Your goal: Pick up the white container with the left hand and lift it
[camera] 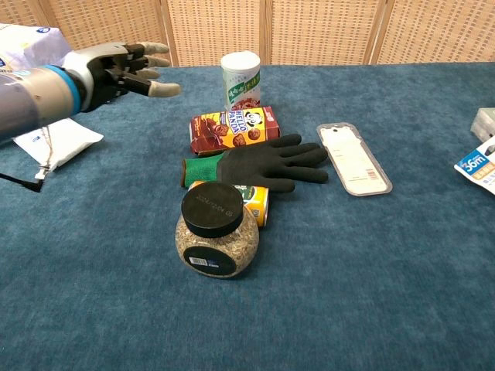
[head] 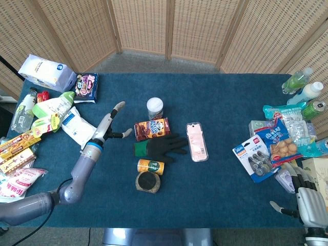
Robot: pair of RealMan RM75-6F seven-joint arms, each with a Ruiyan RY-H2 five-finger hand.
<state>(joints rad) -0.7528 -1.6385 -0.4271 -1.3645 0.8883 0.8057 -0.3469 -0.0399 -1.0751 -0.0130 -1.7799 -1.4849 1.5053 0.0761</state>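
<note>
While the left hand [camera: 124, 68] hovers with fingers spread and holding nothing, short of the white container [camera: 240, 80] standing upright at its 3 o'clock behind the Hello Panda box [camera: 233, 130], grasp and lift remain undone.

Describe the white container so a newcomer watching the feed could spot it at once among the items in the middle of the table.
Start at the cluster in the middle of the blue table. The white container is the upright cylinder at its far end, just behind the red Hello Panda box. It alone has a white lid and green-printed sides; the glass jar at the near end has a black lid.
</note>
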